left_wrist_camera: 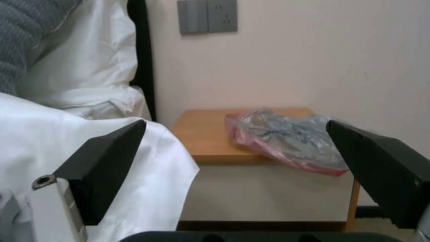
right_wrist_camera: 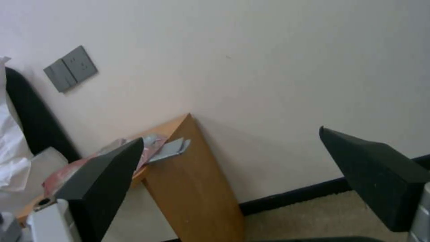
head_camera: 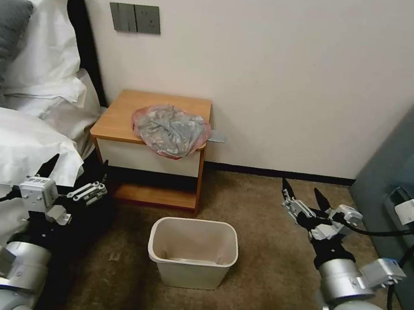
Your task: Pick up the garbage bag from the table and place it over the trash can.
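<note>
Both end effectors, left (head_camera: 79, 167) and right (head_camera: 302, 190), gape empty; one garbage bag (head_camera: 170, 130) on table (head_camera: 120, 115).

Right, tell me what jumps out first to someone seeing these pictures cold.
The crumpled garbage bag draws the eye first, heaped on the right front part of the table and spilling over its front edge. Straight in front of the table, on the brown carpet, the trash can stands upright with no liner. The left pincer and right pincer hang open, low on either side, touching nothing.

Grey, pink-rimmed garbage bag (head_camera: 170, 131); orange-brown table (head_camera: 121, 113); beige trash can (head_camera: 192, 253).
</note>
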Available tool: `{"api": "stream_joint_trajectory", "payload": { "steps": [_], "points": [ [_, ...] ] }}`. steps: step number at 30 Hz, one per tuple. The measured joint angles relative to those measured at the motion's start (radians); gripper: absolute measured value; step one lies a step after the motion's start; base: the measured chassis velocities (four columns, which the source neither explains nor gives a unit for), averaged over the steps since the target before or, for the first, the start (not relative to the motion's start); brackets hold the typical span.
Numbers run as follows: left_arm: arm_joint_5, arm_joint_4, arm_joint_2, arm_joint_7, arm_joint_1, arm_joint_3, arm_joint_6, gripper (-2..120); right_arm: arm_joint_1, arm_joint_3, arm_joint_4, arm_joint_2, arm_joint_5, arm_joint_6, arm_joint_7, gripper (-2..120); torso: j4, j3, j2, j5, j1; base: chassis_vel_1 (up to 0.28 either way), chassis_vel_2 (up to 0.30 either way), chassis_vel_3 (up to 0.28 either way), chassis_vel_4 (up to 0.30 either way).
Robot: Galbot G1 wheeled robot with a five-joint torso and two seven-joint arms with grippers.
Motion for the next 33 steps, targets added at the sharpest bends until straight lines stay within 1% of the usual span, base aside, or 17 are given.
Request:
{"api": "stream_joint_trajectory", "payload": {
  "steps": [4,5,8,9,12,13,15,16,20,23,25,27,33],
  "points": [
    [0.008,0.001,-0.001,0.000,0.011,-0.007,-0.002,100,0.051,-0.018,-0.042,0.007,0.038,-0.001,0.008,100,0.0000,0.000,0.000,-0.0002,0.000,0.000,0.000,0.000,0.000],
    [0.008,0.001,0.001,0.000,0.013,-0.010,-0.003,100,0.065,-0.024,-0.055,0.009,0.066,-0.003,0.013,100,0.0000,0.000,0.000,-0.0001,0.000,0.000,0.000,0.000,0.000],
    [0.007,0.001,0.006,0.002,0.016,-0.014,-0.006,100,0.110,-0.044,-0.090,0.009,0.210,-0.036,0.051,100,-0.0001,0.000,0.000,-0.0001,0.000,0.000,0.000,0.000,0.000],
    [0.007,0.001,0.006,0.002,0.016,-0.014,-0.006,100,0.110,-0.044,-0.090,0.009,0.210,-0.036,0.051,100,-0.0001,0.000,0.000,-0.0001,0.000,0.000,0.000,0.000,0.000],
    [0.007,0.001,0.007,0.003,0.017,-0.014,-0.008,100,0.157,-0.053,-0.124,0.008,0.354,-0.079,0.090,100,0.0000,0.000,0.000,-0.0001,0.000,0.000,0.000,0.000,0.000],
    [0.007,0.001,0.007,0.003,0.017,-0.014,-0.008,100,0.157,-0.053,-0.124,0.008,0.354,-0.079,0.090,100,0.0000,0.000,0.000,-0.0001,0.000,0.000,0.000,0.000,0.000],
    [0.007,0.001,0.007,0.005,0.018,-0.013,-0.011,100,0.192,-0.058,-0.151,0.004,0.419,-0.096,0.116,100,0.0000,0.000,0.000,-0.0001,0.000,0.000,0.000,0.000,0.000],
    [0.007,0.001,0.007,0.005,0.018,-0.013,-0.011,100,0.192,-0.058,-0.151,0.004,0.419,-0.096,0.116,100,0.0000,0.000,0.000,-0.0001,0.000,0.000,0.000,0.000,0.000],
    [0.007,0.002,0.004,0.008,0.021,-0.015,-0.018,100,0.263,-0.074,-0.210,-0.013,0.494,-0.114,0.142,100,-0.0001,0.000,0.000,-0.0001,0.000,0.000,0.000,0.000,0.000],
    [0.007,0.002,0.004,0.010,0.023,-0.017,-0.022,100,0.298,-0.086,-0.240,-0.019,0.517,-0.117,0.147,100,-0.0001,0.000,0.000,0.0000,0.000,0.000,0.000,0.000,0.000],
    [0.007,0.002,0.004,0.011,0.023,-0.018,-0.024,100,0.313,-0.090,-0.252,-0.019,0.531,-0.119,0.149,100,0.0000,0.000,0.000,-0.0001,0.000,0.000,0.000,0.000,0.000],
    [0.007,0.002,0.003,0.013,0.025,-0.020,-0.029,100,0.351,-0.103,-0.277,-0.016,0.582,-0.125,0.167,100,-0.0001,0.000,0.000,0.0000,0.000,0.000,0.000,0.000,0.000],
    [0.005,0.002,0.002,0.018,0.026,-0.021,-0.038,100,0.402,-0.125,-0.316,-0.005,0.643,-0.133,0.181,100,0.0000,0.000,0.000,-0.0001,0.000,0.000,0.000,0.000,0.000]
  ]
}}
